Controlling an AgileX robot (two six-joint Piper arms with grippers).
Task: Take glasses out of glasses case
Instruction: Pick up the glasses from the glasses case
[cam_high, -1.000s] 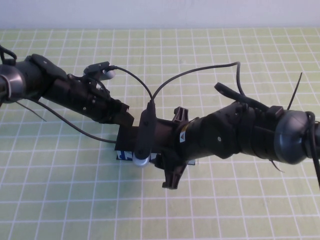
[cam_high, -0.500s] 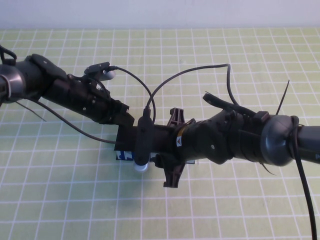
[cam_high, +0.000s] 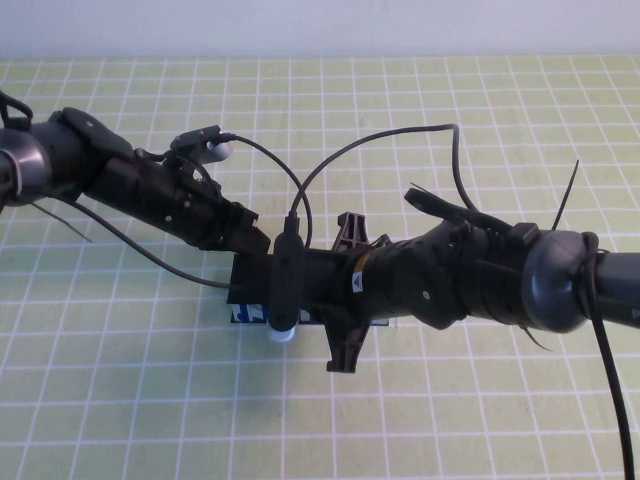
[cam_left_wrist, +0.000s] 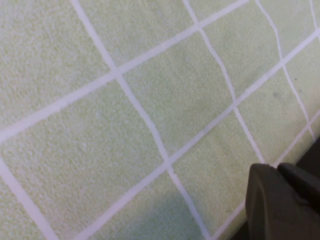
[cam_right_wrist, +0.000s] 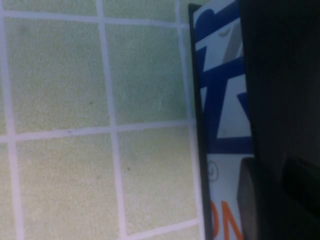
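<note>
Checked mat (cam_high: 120, 400), glasses case (cam_high: 250, 312) (contents hidden), both end effectors over it

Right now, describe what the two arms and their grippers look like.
Both arms are matte black with rounded dark grey joint housings. The left arm trails thin black cables. The right arm carries a small yellow-and-white sticker and a looping black cable. Each has a white-tipped wrist camera. The left gripper and the right gripper are black.
</note>
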